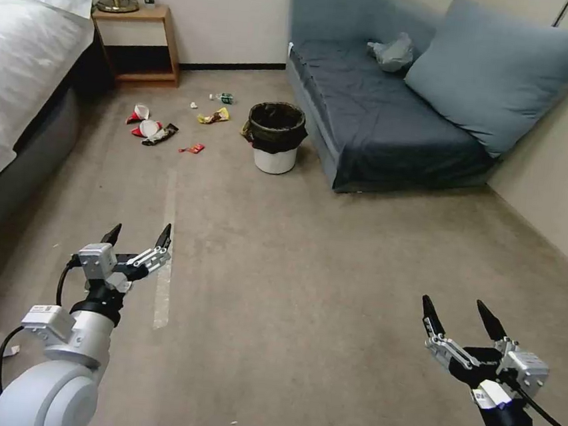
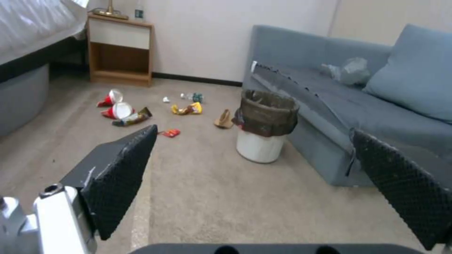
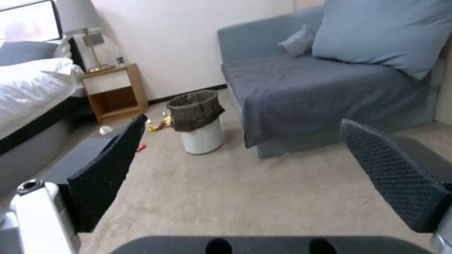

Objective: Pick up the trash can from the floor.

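The trash can (image 1: 276, 137), a small white bin with a black liner folded over its rim, stands upright on the floor (image 1: 331, 278) just beside the front corner of the blue-grey sofa (image 1: 380, 115), well ahead of the robot. Both arms are held low in front of the body, far short of the bin. The left gripper (image 1: 138, 234) hovers above the carpet near a pale stripe (image 1: 166, 255), its two black fingers spread apart and holding nothing; from the left wrist view the trash can (image 2: 263, 125) sits between the parted fingers (image 2: 120, 176) in the distance. The right gripper (image 1: 456, 313) hangs on the other side, likewise spread wide and empty, and the right wrist view shows the trash can (image 3: 197, 121) ahead. Scattered litter (image 1: 151, 126) lies on the carpet to the bin's left, in front of a wooden nightstand (image 1: 136, 41). A crumpled grey bag (image 1: 392, 52) rests on the sofa seat next to a large cushion (image 1: 498, 73). A bed (image 1: 17, 67) runs along the left side.
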